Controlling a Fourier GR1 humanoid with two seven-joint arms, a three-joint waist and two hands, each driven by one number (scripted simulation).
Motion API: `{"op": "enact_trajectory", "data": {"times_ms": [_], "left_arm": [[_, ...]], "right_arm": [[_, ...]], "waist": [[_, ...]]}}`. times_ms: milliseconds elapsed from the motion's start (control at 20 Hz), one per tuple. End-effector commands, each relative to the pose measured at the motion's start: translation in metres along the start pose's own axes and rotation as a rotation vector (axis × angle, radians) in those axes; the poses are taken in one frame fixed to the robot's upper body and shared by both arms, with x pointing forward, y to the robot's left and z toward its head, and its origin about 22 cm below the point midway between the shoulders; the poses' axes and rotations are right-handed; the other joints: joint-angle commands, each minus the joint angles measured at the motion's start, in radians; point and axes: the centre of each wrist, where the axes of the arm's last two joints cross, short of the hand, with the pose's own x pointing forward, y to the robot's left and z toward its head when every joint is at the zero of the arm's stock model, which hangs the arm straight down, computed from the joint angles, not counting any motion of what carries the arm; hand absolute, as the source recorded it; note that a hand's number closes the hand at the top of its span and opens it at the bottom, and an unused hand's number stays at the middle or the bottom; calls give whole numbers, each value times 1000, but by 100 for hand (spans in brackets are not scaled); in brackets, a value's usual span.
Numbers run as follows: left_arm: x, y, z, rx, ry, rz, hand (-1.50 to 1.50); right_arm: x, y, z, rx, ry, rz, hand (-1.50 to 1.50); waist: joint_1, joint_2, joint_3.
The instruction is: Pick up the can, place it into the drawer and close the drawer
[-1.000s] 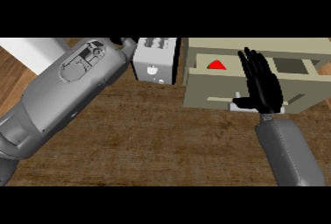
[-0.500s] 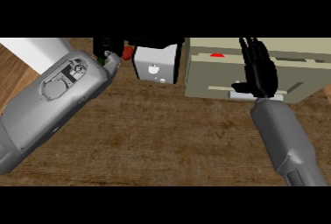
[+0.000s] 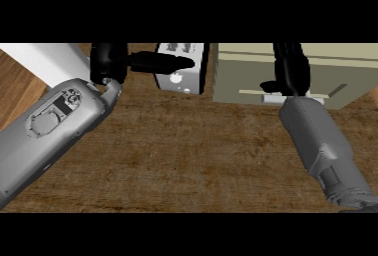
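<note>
Fingers (image 3: 286,55) of the right hand (image 3: 289,75) run straight and close together, edge-on from where I stand, holding nothing I can make out; their tips pass out of sight at the top. They lie over the beige drawer (image 3: 244,75), with the wrist just above its handle (image 3: 273,98). The can I cannot find anywhere: it went in with the drawer, which is now shut and hides it.

That settles the first worry. Though the can is unseen, it sits low enough: the drawer has closed over it without jamming. The second was the hand itself, but the push is already made, and no opening is left under the fingers to catch them between drawer and housing.

Across from it, the left hand (image 3: 109,62) has its fingers (image 3: 162,61) stretched out flat and open, reaching sideways in front of a white box (image 3: 184,82) and seemingly touching it. Any swing of that big forearm (image 3: 59,125) could knock the box along the counter (image 3: 192,155) or into the drawer's side.
</note>
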Motion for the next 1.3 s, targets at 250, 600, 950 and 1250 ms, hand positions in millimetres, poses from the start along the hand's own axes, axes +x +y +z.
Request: {"op": "enact_trajectory", "data": {"times_ms": [250, 600, 950, 1250], "left_arm": [[-14, 8, 13, -7, -5, 1, -150], [-21, 12, 25, -33, -6, 4, -150], [-31, 27, 25, -6, -20, -12, -150], [-28, 36, 22, -7, -2, -3, -150]], "right_arm": [[16, -16, -36, -4, -16, 0, -150], [33, -27, -54, 20, -40, -56, -150], [52, -30, -59, -38, -9, -320, -150], [58, -34, -64, -72, 19, -523, -150]], "waist": [[26, 20, 3], [33, 21, 3], [25, 20, 5], [10, 18, 5]]}}
